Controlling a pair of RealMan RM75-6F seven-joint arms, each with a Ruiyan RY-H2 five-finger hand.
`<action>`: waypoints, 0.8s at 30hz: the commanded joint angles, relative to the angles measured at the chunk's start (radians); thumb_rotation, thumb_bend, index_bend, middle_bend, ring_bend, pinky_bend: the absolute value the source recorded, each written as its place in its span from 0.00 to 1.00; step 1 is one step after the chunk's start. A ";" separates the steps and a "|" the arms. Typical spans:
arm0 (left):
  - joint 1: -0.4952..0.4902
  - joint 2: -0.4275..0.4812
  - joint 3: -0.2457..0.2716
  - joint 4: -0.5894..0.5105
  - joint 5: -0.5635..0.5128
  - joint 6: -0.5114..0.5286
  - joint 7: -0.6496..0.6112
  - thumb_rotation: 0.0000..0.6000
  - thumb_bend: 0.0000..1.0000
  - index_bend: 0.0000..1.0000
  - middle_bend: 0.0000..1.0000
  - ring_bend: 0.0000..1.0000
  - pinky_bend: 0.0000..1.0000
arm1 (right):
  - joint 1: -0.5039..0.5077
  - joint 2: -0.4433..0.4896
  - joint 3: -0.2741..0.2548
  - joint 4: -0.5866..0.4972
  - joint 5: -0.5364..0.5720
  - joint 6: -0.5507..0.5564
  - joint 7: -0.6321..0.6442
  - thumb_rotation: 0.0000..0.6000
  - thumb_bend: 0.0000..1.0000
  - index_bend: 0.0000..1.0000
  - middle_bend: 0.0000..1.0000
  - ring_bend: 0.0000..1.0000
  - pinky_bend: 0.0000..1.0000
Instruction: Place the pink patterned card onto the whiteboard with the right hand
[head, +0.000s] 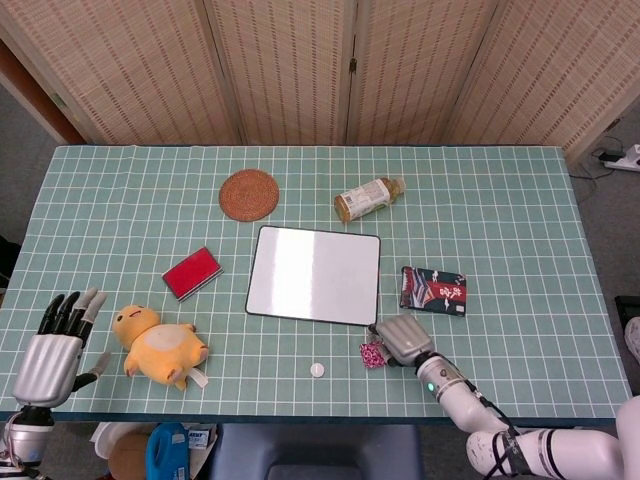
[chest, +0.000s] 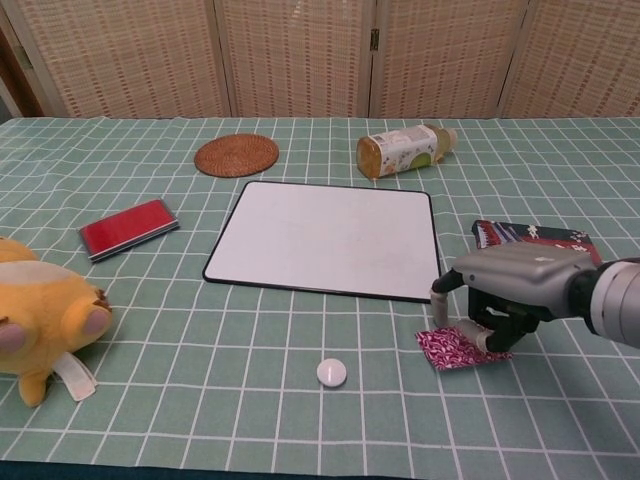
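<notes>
The pink patterned card (chest: 450, 350) lies on the green gridded cloth just off the whiteboard's (chest: 330, 240) front right corner. My right hand (chest: 505, 290) sits over the card's right part, its thumb down on it and the index finger reaching down at the card's back left edge. From the head view the card (head: 372, 353) peeks out at the left of the right hand (head: 402, 338), below the whiteboard (head: 315, 275). My left hand (head: 55, 350) hangs at the table's front left edge with fingers spread, holding nothing.
A dark printed packet (chest: 540, 236) lies right behind the right hand. A small white disc (chest: 332, 373) sits left of the card. Further off are a bottle on its side (chest: 405, 150), a woven coaster (chest: 237, 156), a red block (chest: 128, 228) and a yellow plush (chest: 40, 315).
</notes>
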 joint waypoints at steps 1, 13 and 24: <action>0.001 0.001 0.000 0.001 -0.001 0.000 -0.001 1.00 0.28 0.02 0.01 0.01 0.00 | -0.002 0.016 -0.015 -0.024 -0.029 0.013 0.011 1.00 0.55 0.37 0.89 0.95 1.00; 0.004 0.000 0.001 -0.003 0.003 0.006 -0.002 1.00 0.28 0.02 0.01 0.01 0.00 | -0.049 0.013 -0.066 0.017 -0.266 0.125 0.068 1.00 0.09 0.37 0.90 0.97 1.00; 0.008 0.001 0.000 -0.005 0.003 0.010 -0.002 1.00 0.28 0.02 0.01 0.01 0.00 | -0.039 -0.019 -0.061 0.055 -0.241 0.088 0.031 1.00 0.05 0.37 0.90 0.97 1.00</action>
